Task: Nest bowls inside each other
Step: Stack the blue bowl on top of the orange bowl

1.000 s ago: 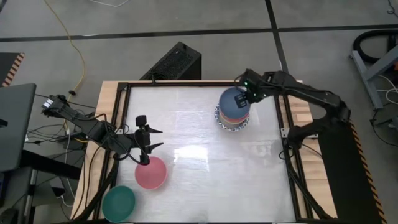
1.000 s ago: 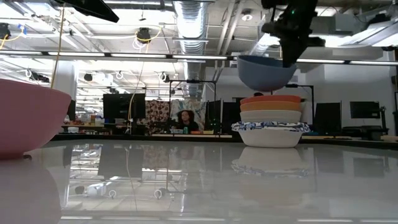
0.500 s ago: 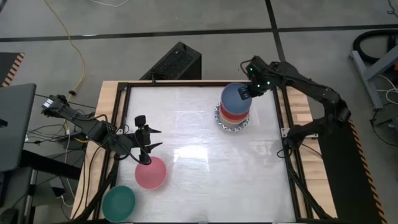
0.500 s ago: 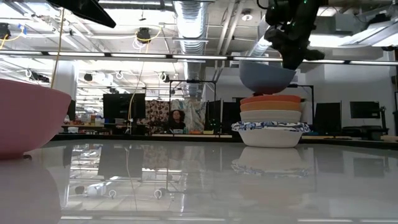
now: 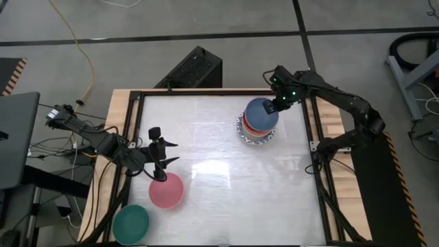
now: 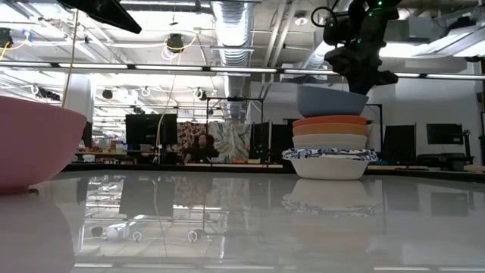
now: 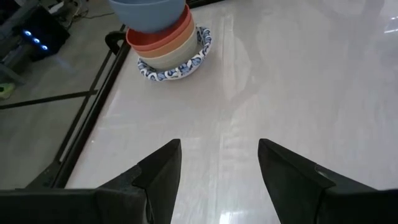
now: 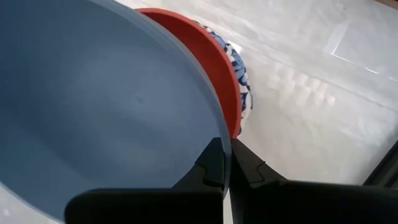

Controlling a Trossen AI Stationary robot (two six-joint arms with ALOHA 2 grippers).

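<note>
The right gripper [image 8: 225,167] is clamped on the rim of the blue bowl [image 5: 260,111], a plain, smooth, round vessel. This bowl sits atop the stack [image 6: 330,148] at the table's [image 5: 226,206] far right: red, orange and cream bowls over a white bowl with a blue patterned rim. The left gripper [image 5: 167,154], fingers apart, hovers beside the pink bowl [image 5: 166,190]; the green bowl [image 5: 131,224] lies nearby.

Surface: we find a glossy white table [image 5: 226,171] in a dark frame.
Far right: bowl stack [image 5: 258,129], blue-patterned bowl lowest.
Near left: pink bowl [image 5: 166,190]; green bowl [image 5: 131,224] at the corner.
</note>
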